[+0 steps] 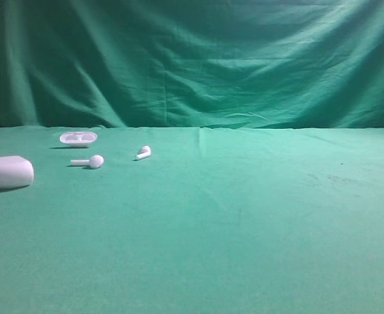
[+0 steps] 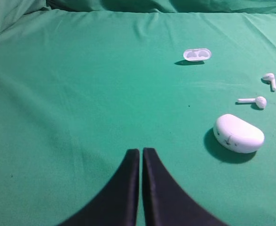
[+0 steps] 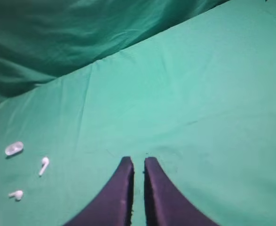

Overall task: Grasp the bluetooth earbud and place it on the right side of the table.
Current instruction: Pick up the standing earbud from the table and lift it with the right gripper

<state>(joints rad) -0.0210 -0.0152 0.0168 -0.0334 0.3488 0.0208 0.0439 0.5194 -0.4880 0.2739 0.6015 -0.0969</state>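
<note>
Both hands, left (image 2: 141, 151) and right (image 3: 138, 161), closed, holding nothing. Bluetooth earbud (image 1: 143, 153) lying far left on bench (image 1: 244, 222), beside long-stemmed earbud (image 1: 89, 161).

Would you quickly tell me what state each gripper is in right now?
Left gripper: jaws shut, holding nothing.
Right gripper: jaws all but shut with a thin gap, holding nothing.

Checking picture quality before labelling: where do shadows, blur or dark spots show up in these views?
Exterior high: soft overall, backdrop darker in its folds, faint shadows left of the long-stem earbud. Left wrist: sharpest, with a dark shadow under the oval case. Right wrist: backdrop dim, bluetooth earbud small and blurred.
</note>
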